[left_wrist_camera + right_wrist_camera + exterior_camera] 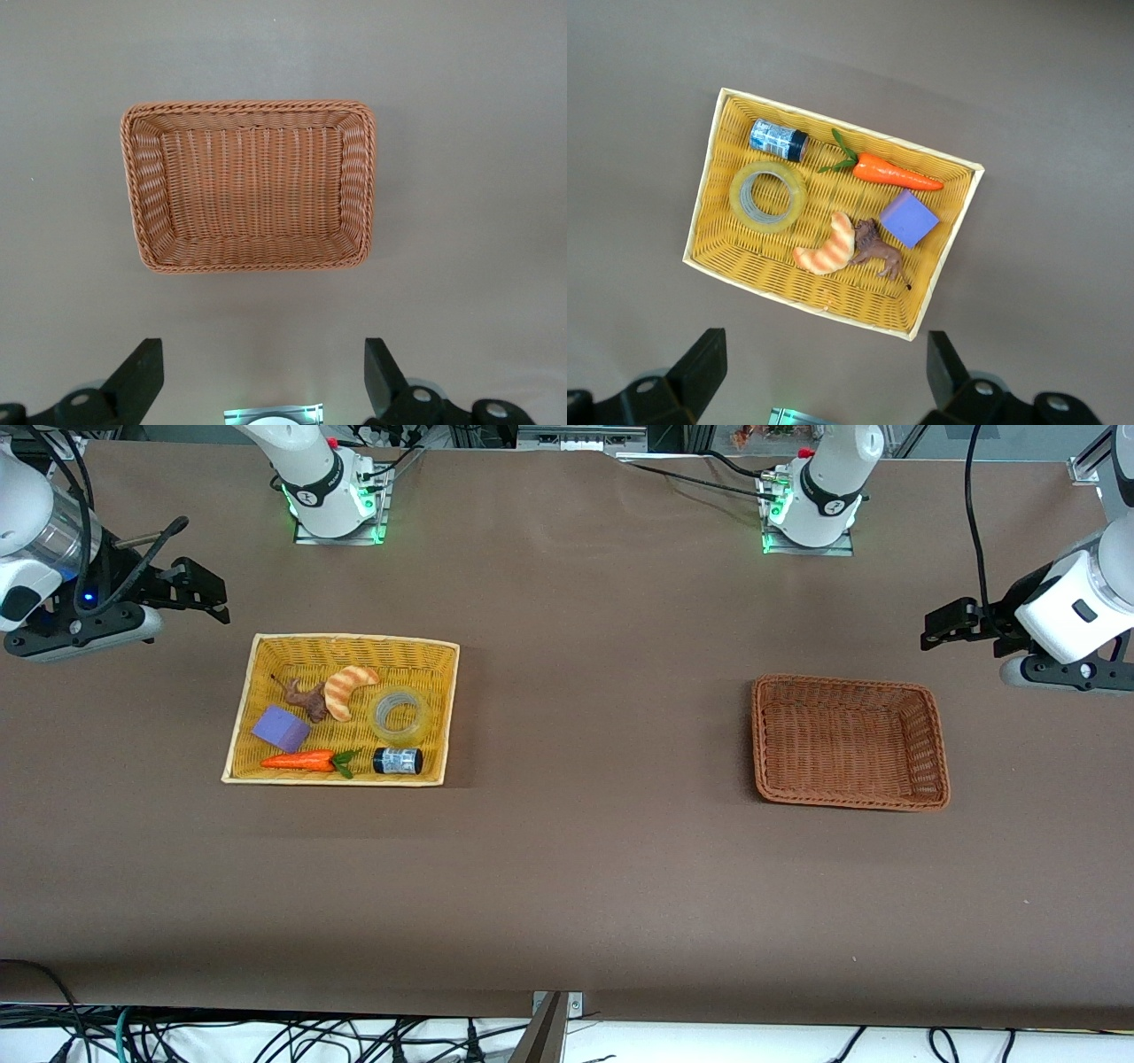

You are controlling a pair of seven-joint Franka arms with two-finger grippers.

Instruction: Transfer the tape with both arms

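Observation:
The tape (379,722), a translucent yellowish ring, lies flat in the yellow basket (354,640) toward the right arm's end of the table. It also shows in the right wrist view (788,208). My right gripper (199,593) hangs open and empty in the air over the bare table beside the yellow basket; its own view shows its jaws (826,354) wide apart. My left gripper (943,627) is open and empty in the air over the table beside the brown basket (842,683), its jaws (263,359) wide apart.
The yellow basket also holds a croissant (347,689), a brown toy animal (306,698), a purple block (282,728), a carrot (301,761) and a small black cylinder (398,761) right beside the tape. The brown basket (248,106) holds nothing.

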